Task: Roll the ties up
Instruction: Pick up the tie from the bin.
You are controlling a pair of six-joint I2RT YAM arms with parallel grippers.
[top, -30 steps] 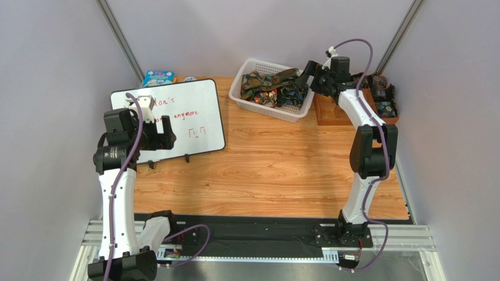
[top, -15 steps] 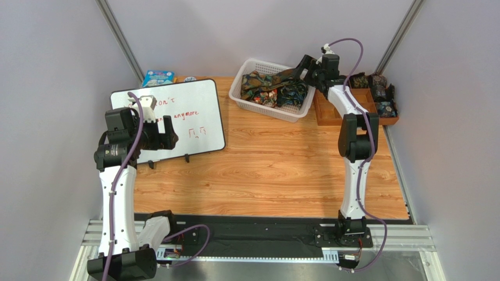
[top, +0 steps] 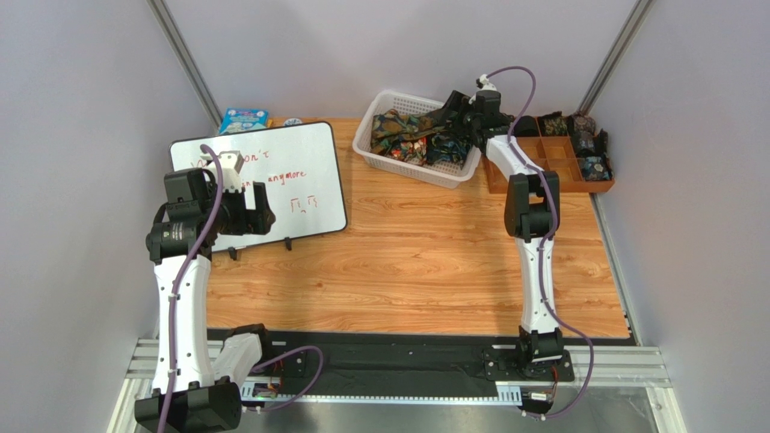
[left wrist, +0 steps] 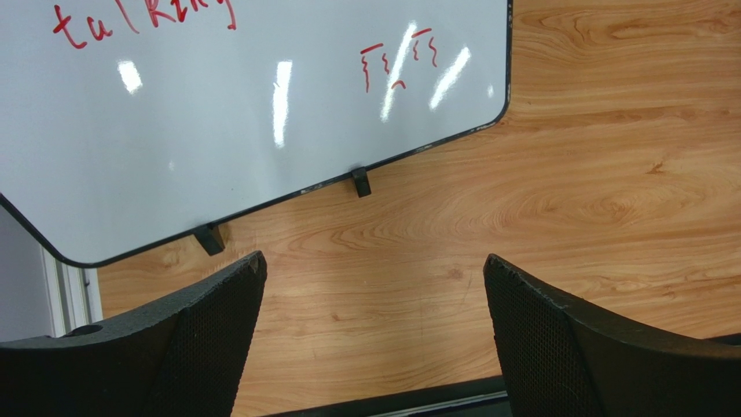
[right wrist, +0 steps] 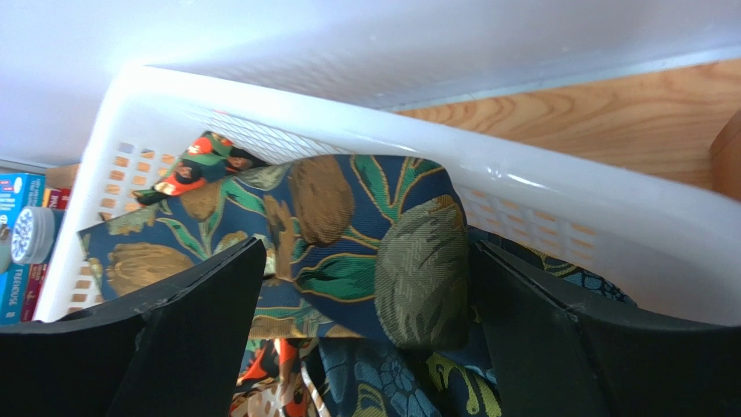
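Two arms: left arm (top: 176, 298), right arm (top: 539, 271). One whiteboard (top: 271, 171), one white basket (top: 417, 170), one wooden tray (top: 515, 177), one blue box (top: 242, 119). The ties (top: 407, 135) are too tangled to count.

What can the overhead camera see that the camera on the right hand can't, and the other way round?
Only overhead: the whiteboard and the left hand. Only the right hand's camera: the leaf pattern on the green-and-gold tie between its open fingers. Both: the white basket of ties and the right hand at it.
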